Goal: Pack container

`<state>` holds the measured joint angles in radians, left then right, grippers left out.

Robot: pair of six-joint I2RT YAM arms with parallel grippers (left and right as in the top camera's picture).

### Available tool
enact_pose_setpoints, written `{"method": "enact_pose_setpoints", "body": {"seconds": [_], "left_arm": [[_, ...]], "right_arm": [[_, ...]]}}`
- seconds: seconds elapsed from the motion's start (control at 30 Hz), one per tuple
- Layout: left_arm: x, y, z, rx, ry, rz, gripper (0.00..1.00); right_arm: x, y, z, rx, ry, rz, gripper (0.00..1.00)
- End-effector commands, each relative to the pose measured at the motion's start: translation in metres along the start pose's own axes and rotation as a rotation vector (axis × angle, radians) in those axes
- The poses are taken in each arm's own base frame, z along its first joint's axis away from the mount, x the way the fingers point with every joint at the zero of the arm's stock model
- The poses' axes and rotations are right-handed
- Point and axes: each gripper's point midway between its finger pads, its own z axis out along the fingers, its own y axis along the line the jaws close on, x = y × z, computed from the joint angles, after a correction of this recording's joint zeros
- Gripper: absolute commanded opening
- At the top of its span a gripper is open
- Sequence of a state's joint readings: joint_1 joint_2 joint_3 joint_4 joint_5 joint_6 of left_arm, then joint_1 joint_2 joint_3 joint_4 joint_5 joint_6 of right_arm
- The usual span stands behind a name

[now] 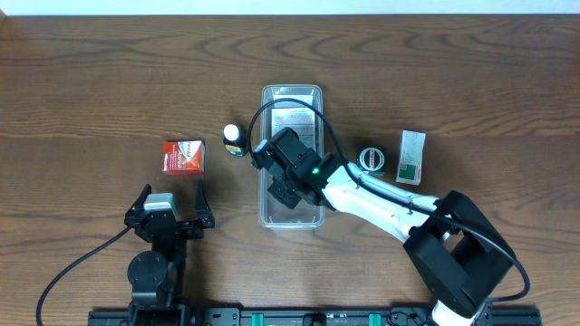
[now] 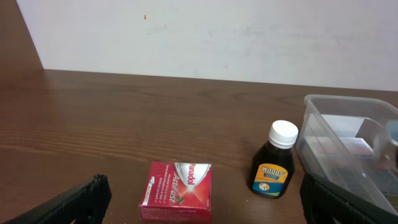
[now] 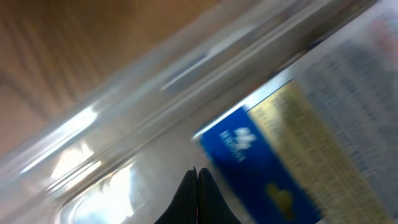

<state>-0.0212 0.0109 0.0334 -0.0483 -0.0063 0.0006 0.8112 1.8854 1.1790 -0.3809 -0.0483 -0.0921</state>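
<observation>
The clear plastic container [image 1: 268, 215] lies lengthwise at the table's middle, with a flat printed box [image 1: 297, 122] in its far half. My right gripper [image 1: 286, 190] reaches down inside the container's near half; in the right wrist view its fingers [image 3: 197, 186] are shut together with nothing between them, next to a blue and gold box [image 3: 280, 155] on the container floor. My left gripper [image 1: 170, 210] is open and empty near the front edge; a red Panadol box [image 2: 177, 191] [image 1: 183, 156] lies ahead of it. The container also shows at the right of the left wrist view [image 2: 323, 112].
A dark syrup bottle with a white cap [image 1: 235, 139] [image 2: 273, 160] stands just left of the container. A small item with a round white top and a green and white box [image 1: 411, 157] lie right of the container. A white wall stands behind the table.
</observation>
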Motion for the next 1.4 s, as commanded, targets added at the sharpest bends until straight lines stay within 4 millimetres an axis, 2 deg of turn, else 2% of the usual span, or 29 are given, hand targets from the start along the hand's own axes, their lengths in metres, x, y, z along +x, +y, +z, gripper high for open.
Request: {"method": "enact_pose_setpoints", "body": {"seconds": [0.0,0.1,0.23,0.43,0.57,0.7,0.83,1.03,1.2,1.37], "left_arm": [[0.018,0.003,0.002,-0.012,0.047,0.009,0.98],[0.018,0.003,0.002,-0.012,0.047,0.009,0.98],[0.019,0.003,0.002,-0.012,0.047,0.009,0.98],[0.019,0.003,0.002,-0.012,0.047,0.009,0.98],[0.018,0.003,0.002,-0.012,0.047,0.009,0.98],[0.019,0.003,0.002,-0.012,0.047,0.009,0.98],[0.018,0.003,0.002,-0.012,0.047,0.009,0.98],[0.018,0.003,0.002,-0.012,0.047,0.009,0.98],[0.018,0.003,0.002,-0.012,0.047,0.009,0.98],[0.018,0.003,0.002,-0.012,0.047,0.009,0.98]], "right_arm": [[-0.003,-0.024,0.007,0.095,-0.006,-0.001,0.01],[-0.013,-0.042,0.004,0.188,-0.042,-0.008,0.01],[-0.019,-0.041,-0.002,0.188,-0.06,-0.04,0.01],[-0.012,0.003,-0.014,-0.012,-0.037,-0.093,0.01],[0.0,0.034,-0.017,-0.145,0.004,-0.134,0.01],[0.009,0.046,-0.018,-0.19,0.032,-0.169,0.01],[0.008,0.043,-0.014,-0.169,0.03,-0.18,0.01],[0.014,0.031,0.002,-0.153,0.053,-0.152,0.01],[0.008,0.022,0.005,-0.138,0.027,-0.131,0.01],[0.005,0.0,0.006,-0.062,0.016,-0.114,0.01]]}}
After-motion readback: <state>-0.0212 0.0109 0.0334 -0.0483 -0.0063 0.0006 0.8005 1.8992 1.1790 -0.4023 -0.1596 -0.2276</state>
